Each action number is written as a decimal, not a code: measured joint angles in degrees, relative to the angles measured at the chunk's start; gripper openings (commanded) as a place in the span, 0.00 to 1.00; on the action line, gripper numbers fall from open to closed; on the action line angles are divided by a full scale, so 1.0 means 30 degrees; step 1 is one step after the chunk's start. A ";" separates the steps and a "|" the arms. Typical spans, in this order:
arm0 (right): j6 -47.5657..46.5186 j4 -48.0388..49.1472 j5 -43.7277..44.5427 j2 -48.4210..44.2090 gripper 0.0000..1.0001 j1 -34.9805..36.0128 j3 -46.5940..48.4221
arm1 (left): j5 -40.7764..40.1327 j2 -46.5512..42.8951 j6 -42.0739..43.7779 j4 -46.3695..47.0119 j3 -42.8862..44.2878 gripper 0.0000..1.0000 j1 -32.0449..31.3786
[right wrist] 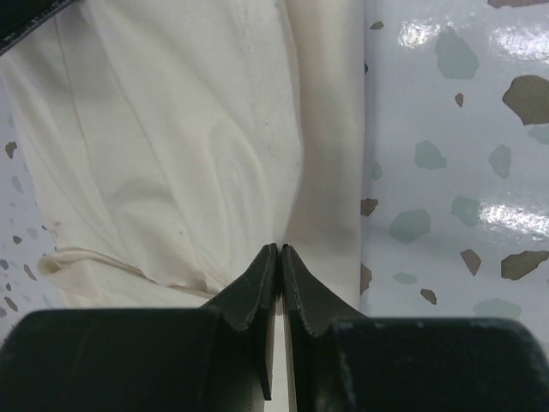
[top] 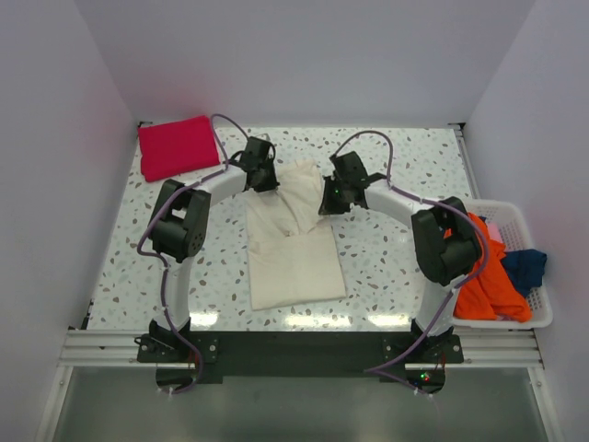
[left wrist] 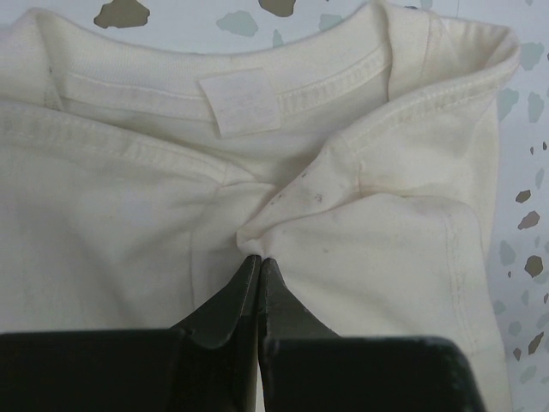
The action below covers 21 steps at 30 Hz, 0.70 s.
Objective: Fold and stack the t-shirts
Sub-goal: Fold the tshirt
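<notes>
White walls [top: 304,55] box in a speckled terrazzo table [top: 386,249], pretty glossy under the lights. Both arms reach in from the near edge, left arm [top: 179,226] and right arm [top: 442,244], bending toward each other over the middle.

Biggest thing on the table is the cream t-shirt [top: 294,262]. Its lower half lies flat in the middle of the table, while the far end is bunched up in a rumpled heap between the two claws.

Over on the right edge sits a white plastic basket [top: 543,308] with an orange t-shirt [top: 488,281] spilling over its near side and a blue t-shirt [top: 525,267] tucked in next to it. The red t-shirt [top: 178,145] is folded flat in the far left corner, well apart from everything else.

The left gripper [left wrist: 259,260] is clamped right down, and the cream cloth puckers into its tips just below the collar, so it has a pinch of that shirt. The right gripper [right wrist: 280,249] has its tips pressed together with only a hairline slit between the fingers, right at the shirt's edge beside bare table. Honestly can't tell if any cloth is caught in there.

Smallest bit: a blank cream label [left wrist: 240,103] sewn inside the collar.
</notes>
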 measured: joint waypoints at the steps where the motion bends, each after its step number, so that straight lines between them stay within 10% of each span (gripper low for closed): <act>1: 0.0000 -0.0007 -0.0022 0.0000 0.08 0.0022 0.0051 | 0.0007 0.0000 0.0000 0.0007 -0.0007 0.00 0.0007; 8: 0.0007 0.0109 -0.0189 0.0000 0.07 0.0809 0.1202 | 0.0233 -0.0117 0.0007 0.0393 -0.0372 0.31 0.0415; 21: 0.0015 0.1137 -0.1064 0.1552 0.07 0.4051 0.3177 | 0.1501 -0.3439 -0.0874 0.1086 -0.2849 0.45 0.1639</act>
